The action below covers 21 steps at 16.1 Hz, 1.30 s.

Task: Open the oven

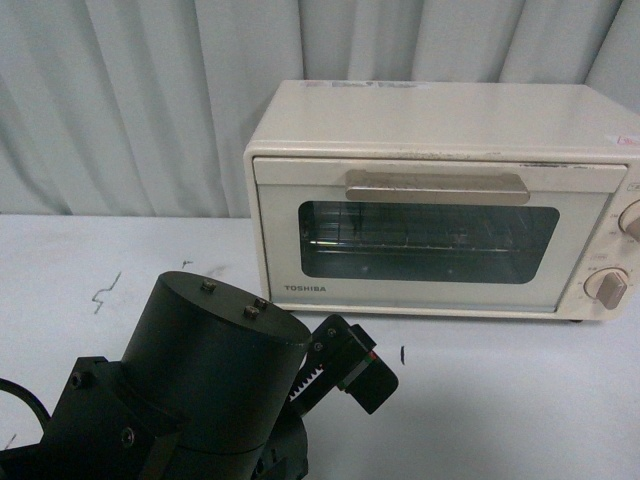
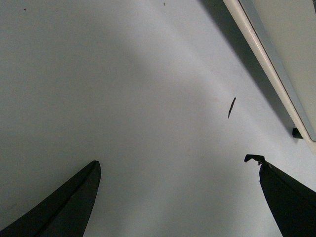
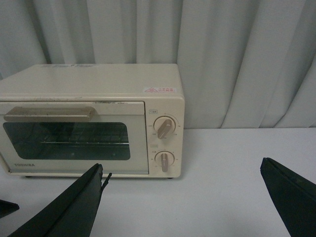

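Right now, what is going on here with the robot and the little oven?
The oven stands on the white table with its door shut, and nothing touches its handle. The left gripper is open and empty, over the table just in front of the oven. The right gripper is also open and empty, facing the oven from further back. So the opening has not begun yet.

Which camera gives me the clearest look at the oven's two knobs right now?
The right wrist view: both knobs sit whole and face-on on the oven. The front view pushes them to its edge, cropping the upper one. The left wrist view shows only the oven's lower edge, no knobs.
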### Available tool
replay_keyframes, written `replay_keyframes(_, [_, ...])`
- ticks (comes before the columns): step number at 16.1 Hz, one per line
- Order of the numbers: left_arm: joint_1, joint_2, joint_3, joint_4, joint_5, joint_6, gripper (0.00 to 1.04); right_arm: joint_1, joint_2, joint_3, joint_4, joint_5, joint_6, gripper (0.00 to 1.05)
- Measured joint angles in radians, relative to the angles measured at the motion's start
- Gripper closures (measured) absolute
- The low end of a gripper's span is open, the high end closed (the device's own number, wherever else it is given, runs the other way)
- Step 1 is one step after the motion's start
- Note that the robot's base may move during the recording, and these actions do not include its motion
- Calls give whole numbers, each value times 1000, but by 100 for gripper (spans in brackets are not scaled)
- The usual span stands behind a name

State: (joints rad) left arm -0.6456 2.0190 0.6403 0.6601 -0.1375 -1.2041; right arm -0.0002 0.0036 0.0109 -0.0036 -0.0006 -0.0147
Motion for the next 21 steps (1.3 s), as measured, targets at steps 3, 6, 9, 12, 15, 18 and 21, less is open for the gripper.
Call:
replay_keyframes(3, [0, 0, 0, 0, 0, 0, 7, 0, 0, 0, 0, 0, 0, 6])
replay_keyframes(6, [0, 0, 0, -1, 0, 0, 7, 0, 0, 0, 0, 0, 0, 6])
replay_keyframes(9, [0, 0, 0, 0, 0, 0, 7, 0, 0, 0, 0, 0, 0, 6])
replay_keyframes(12, [0, 0, 0, -1, 0, 0, 7, 104, 161, 15, 259, 281, -71, 6])
replay_keyframes(15, [0, 0, 1, -1, 2, 0, 7, 114, 778, 200, 787, 297, -256, 6])
replay_keyframes(18, [0, 0, 1, -1, 3, 0, 7, 154, 1250, 501, 822, 182, -488, 6])
replay_keyframes(21, [0, 0, 1, 0, 3, 0, 7, 222, 1458, 730, 727, 119, -753, 19])
